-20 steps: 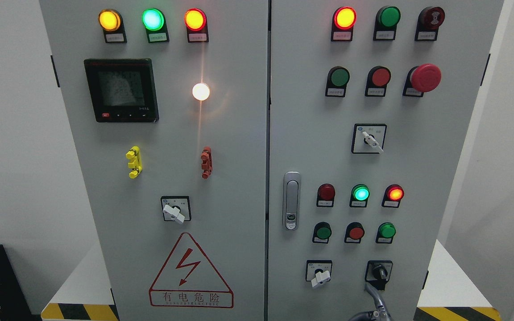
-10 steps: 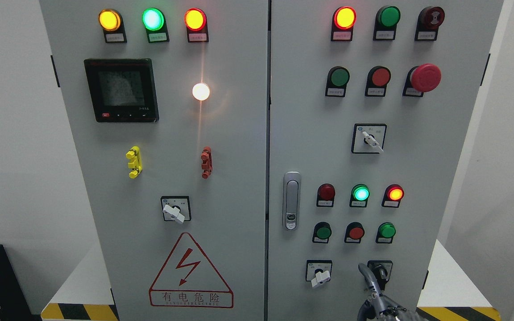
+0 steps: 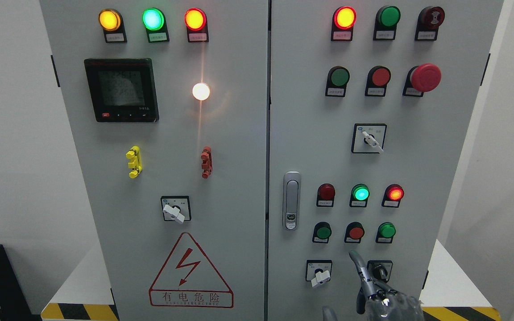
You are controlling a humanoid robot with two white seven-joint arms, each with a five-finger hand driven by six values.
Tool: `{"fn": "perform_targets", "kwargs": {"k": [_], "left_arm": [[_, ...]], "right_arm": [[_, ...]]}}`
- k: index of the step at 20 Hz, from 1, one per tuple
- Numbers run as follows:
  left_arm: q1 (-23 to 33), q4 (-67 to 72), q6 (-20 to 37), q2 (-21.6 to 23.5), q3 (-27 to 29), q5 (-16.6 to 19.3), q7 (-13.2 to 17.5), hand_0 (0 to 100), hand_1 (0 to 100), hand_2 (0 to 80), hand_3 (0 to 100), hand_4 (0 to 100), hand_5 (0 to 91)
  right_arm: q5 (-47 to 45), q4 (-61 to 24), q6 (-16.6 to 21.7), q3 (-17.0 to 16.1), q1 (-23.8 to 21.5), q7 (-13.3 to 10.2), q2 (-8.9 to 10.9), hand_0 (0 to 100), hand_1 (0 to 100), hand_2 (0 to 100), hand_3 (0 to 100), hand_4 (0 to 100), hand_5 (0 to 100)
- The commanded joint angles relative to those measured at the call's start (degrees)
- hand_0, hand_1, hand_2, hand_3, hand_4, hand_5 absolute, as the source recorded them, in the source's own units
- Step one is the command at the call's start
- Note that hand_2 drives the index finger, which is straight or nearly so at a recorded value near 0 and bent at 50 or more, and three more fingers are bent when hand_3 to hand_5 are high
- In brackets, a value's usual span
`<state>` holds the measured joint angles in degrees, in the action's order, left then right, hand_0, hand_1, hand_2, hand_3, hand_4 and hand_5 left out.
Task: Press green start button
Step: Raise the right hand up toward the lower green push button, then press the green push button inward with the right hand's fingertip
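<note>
The right door of the grey cabinet (image 3: 417, 147) has a low row of three push buttons: a green one (image 3: 323, 232), a red one (image 3: 355, 232) and a green one (image 3: 387, 230). My right hand (image 3: 375, 294) comes up from the bottom edge right of the middle. Its index finger (image 3: 358, 265) is stretched out and the other fingers are curled, holding nothing. The fingertip is just below the red button, between the two green ones, and touches none of them. Another green button (image 3: 340, 76) sits higher up. The left arm is out of view.
A white-handled rotary switch (image 3: 320, 277) and a black rotary switch (image 3: 379, 269) flank the finger. A lit green lamp (image 3: 360, 193) and a lit red lamp (image 3: 394, 193) sit above the button row. A door latch (image 3: 291, 200) is to the left, a red mushroom stop button (image 3: 425, 77) higher up.
My right hand has risen from the bottom edge and shifted left. The index fingertip went from over the black rotary switch to just below the row of push buttons.
</note>
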<state>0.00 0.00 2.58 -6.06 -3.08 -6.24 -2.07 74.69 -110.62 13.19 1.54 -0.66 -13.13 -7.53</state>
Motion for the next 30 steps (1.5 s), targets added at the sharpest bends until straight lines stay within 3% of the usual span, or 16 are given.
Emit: {"fn": "perform_targets", "kwargs": {"k": [1, 30], "left_arm": [[-1.32, -1.58, -0.03, -0.01, 0.00, 0.00, 0.05, 12, 56, 0.0, 0, 0, 0.0], [-1.32, -1.58, -0.03, -0.01, 0.00, 0.00, 0.05, 12, 56, 0.0, 0, 0, 0.0]], "right_arm": [[2.21, 4.44, -0.71, 1.97, 1.63, -0.23, -0.11, 36, 33, 0, 88, 84, 98], [2.39, 16.57, -2.47, 1.45, 11.64, -0.05, -0.20, 39, 33, 0, 89, 84, 98]]}}
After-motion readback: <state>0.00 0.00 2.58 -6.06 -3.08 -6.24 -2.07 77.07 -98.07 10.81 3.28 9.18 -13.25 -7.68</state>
